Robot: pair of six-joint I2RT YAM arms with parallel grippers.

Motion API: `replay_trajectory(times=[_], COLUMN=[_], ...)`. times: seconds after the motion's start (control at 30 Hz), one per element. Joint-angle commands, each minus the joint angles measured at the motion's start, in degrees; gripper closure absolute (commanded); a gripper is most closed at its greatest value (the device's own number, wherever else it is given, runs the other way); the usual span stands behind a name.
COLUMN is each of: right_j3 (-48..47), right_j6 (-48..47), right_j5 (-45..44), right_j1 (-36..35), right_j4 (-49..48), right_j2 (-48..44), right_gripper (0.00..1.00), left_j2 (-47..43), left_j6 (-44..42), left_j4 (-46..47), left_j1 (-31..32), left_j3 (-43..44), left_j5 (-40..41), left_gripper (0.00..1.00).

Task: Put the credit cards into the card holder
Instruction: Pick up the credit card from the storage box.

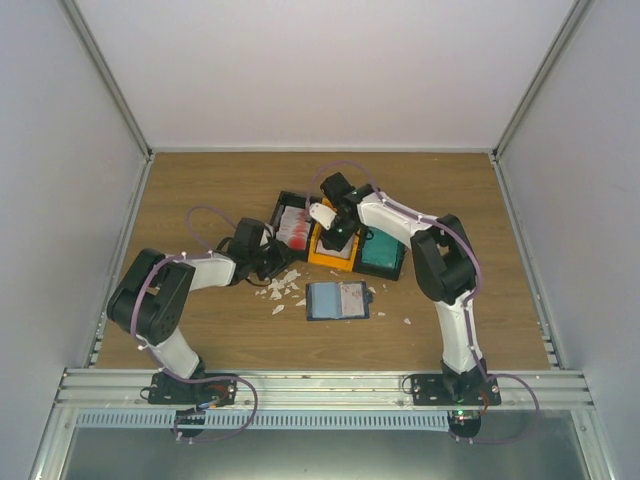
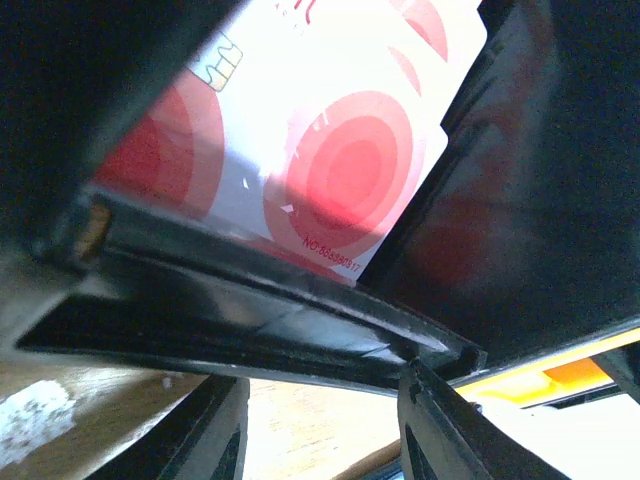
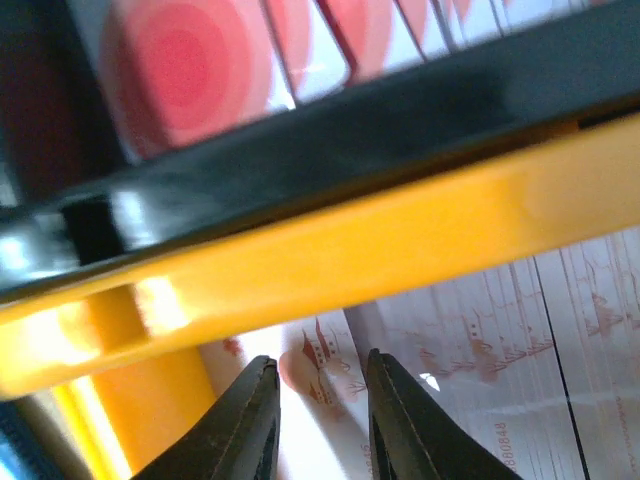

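Note:
The card holder lies open on the table, navy with a paler inside. White credit cards with red rings stand in a black bin; they fill the left wrist view. My left gripper is open and empty at this bin's near rim, one finger touching it. My right gripper is down inside the orange bin, open, its fingertips astride white cards with red print. Teal cards lie to the right.
White scraps are scattered between the left gripper and the card holder, with a few more to its right. The orange bin's wall runs close above the right fingers. Grey walls enclose the wooden table.

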State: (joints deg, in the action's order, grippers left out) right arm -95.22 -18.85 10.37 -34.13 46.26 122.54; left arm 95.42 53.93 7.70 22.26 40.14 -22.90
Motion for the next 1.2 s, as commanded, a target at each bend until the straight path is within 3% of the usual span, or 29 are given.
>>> replay_trajectory(times=[0.0,0.57,0.93,1.03,1.17], right_j3=[0.98,3.95,3.55,3.32,3.02], right_j6=[-1.03,-1.98,-0.74,-0.39,-0.19], right_j5=[6.84,10.85,7.17,6.59,7.15], right_j1=[-0.72,-0.69,-0.68,-0.68,-0.78], right_j4=[4.31,6.16,4.51,4.11,3.64], right_j2=[-3.40,-6.40,-4.92,-4.56,-6.62], right_gripper=[0.74,0.74,0.71,0.76,0.90], left_j2=[2.40,2.45,2.02,1.94,1.73], left_j6=[0.99,0.83,0.44,0.30,0.12], left_j4=[2.86,2.54,2.05,1.90,1.77], left_j1=[0.83,1.17,1.15,1.14,1.19], left_j3=[1.81,2.05,2.13,2.22,2.28], left_j5=[1.33,1.63,1.89,1.85,1.93], left_gripper=[0.58,0.58,0.58,0.58,0.58])
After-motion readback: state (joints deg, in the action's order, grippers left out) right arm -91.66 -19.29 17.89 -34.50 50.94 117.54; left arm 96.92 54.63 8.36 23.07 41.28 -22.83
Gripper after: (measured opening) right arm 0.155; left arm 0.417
